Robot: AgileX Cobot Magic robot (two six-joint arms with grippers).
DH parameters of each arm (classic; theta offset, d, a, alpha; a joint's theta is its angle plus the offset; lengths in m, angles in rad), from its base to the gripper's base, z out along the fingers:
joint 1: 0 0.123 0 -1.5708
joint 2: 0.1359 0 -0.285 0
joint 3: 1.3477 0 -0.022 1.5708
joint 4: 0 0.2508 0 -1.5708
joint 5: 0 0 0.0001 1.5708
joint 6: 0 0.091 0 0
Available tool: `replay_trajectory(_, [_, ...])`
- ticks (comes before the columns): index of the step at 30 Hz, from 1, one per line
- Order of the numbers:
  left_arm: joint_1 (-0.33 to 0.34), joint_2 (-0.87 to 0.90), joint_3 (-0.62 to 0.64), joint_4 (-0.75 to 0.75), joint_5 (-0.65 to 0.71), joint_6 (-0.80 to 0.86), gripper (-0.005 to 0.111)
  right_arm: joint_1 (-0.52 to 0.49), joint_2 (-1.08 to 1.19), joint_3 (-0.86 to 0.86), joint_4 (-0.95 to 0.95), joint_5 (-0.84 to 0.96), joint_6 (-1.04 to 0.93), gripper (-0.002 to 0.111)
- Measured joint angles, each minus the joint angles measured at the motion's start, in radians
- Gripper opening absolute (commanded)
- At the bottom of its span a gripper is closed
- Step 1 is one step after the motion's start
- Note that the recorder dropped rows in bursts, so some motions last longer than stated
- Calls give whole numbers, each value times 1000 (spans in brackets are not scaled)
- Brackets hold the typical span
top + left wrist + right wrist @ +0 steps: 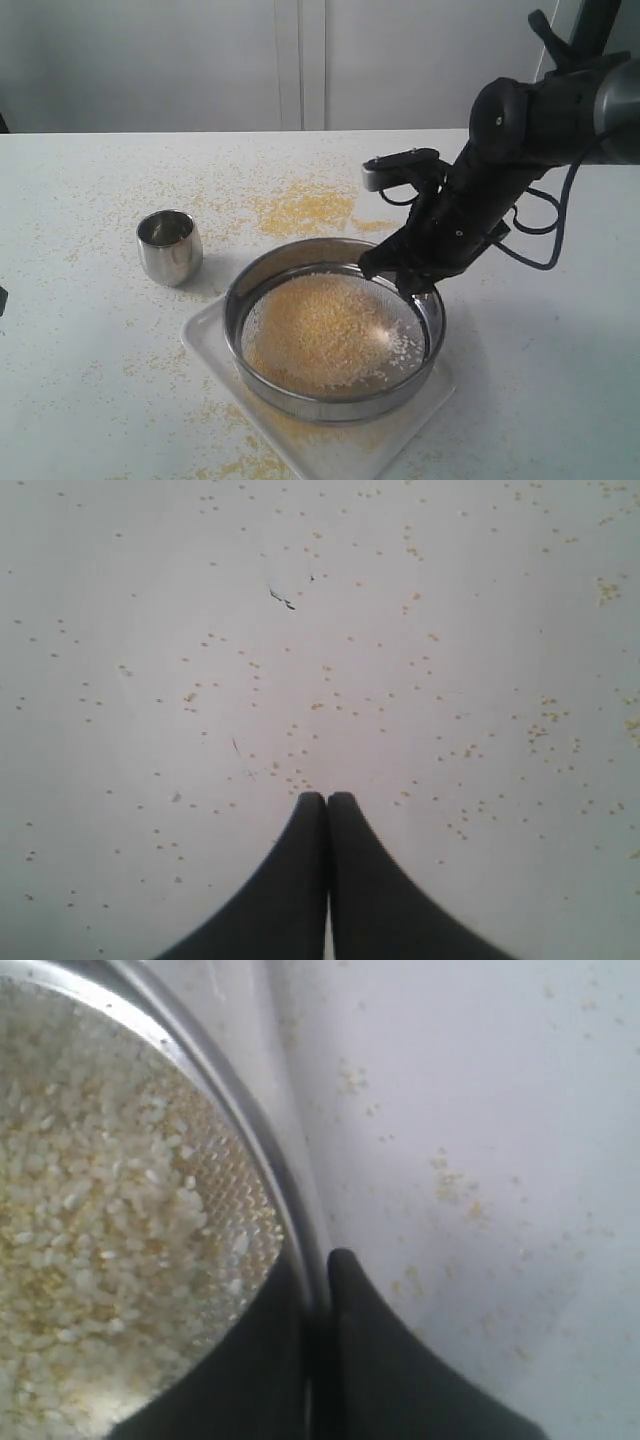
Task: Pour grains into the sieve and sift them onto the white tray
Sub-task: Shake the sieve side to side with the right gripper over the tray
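Most grains (325,335) lie in the sieve (330,408), which sits on the white tray (205,338). We judge it stiff and light, slippery steel, best held by its thin rim. Our right fingers (400,1370) pinch that rim, arm slanting down from the right; our left fingers (285,880) hover pressed together, empty, over the surface (150,630).

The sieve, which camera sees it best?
The exterior view: the whole sieve shows, sitting on the white tray. The right wrist view shows only some rim and mesh. The left wrist view shows none.
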Motion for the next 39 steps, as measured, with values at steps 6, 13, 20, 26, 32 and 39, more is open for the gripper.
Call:
replay_trajectory(6, [0,0,0,0,0,0,1,9,0,0,-18,15,-37,0])
replay_trajectory(13, [0,0,0,0,0,0,1,11,2,0,-5,-3,-38,0])
replay_trajectory(20, [0,0,0,0,0,0,1,11,2,0,9,-43,-32,0])
replay_trajectory(26, [0,0,0,0,0,0,1,4,2,12,26,-88,9,0])
replay_trajectory(32, [0,0,0,0,0,0,1,0,-2,20,69,-83,-94,0])
replay_trajectory(39, [0,0,0,0,0,0,1,-14,-2,31,79,-113,-118,0])
